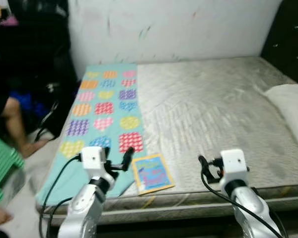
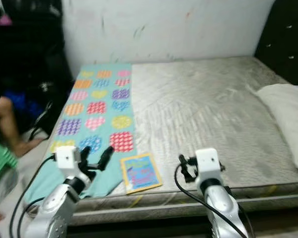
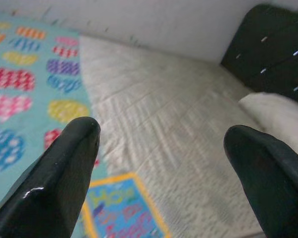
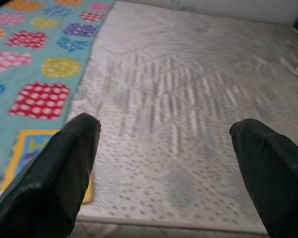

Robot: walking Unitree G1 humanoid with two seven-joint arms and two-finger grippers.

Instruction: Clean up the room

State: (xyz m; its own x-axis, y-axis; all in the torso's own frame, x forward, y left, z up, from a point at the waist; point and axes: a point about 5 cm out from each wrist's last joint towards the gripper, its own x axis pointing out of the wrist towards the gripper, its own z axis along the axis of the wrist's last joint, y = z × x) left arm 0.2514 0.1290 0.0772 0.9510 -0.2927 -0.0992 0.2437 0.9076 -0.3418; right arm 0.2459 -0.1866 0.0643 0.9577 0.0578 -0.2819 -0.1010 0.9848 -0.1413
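Yellow-edged book [image 1: 152,173] lies between both spread tools.

Book [image 1: 152,173] flat, mattress [image 1: 223,119] front edge

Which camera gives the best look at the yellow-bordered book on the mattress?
The left eye view: the whole book lies unobstructed near the mattress front edge. The right eye view shows it whole too. The left wrist view crops it at the frame's edge; the right wrist view catches a corner behind a finger.
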